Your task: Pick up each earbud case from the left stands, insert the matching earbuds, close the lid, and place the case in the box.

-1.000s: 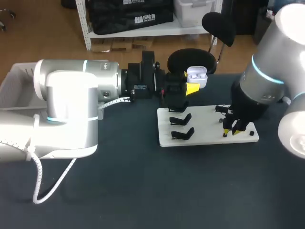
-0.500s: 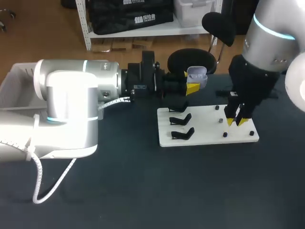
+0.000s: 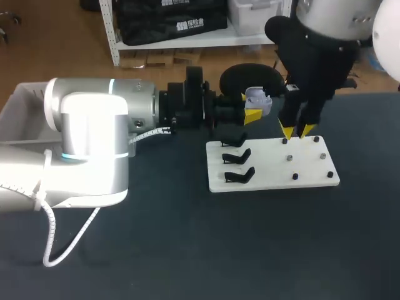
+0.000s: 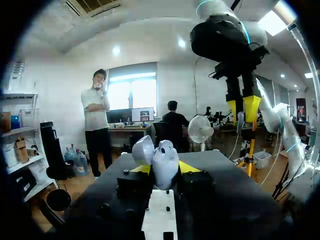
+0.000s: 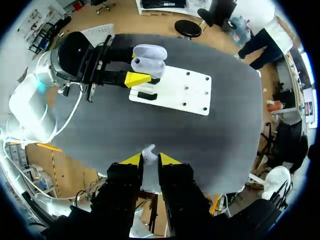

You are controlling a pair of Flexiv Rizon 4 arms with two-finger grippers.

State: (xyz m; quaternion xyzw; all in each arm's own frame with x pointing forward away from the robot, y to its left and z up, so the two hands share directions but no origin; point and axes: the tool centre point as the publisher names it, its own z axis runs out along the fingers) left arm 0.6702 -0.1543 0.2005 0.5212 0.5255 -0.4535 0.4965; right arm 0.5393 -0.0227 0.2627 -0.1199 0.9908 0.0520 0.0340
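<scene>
An open white earbud case is held above the table's far side, with my left gripper shut on it. In the left wrist view the case sits between the yellow tips with its lid tilted back. My right gripper hangs over the far edge of the white board, just to the right of the case. It is shut on a small white earbud. In the right wrist view the case lies far ahead of the fingers.
Three black stands line the board's left side and hold nothing. Several small pegs dot its right side. A white bin sits at the far left, partly behind my left arm.
My right gripper has lifted off the board's right side with the earbud and moved back and left, nearer the case. The left arm has stayed still.
</scene>
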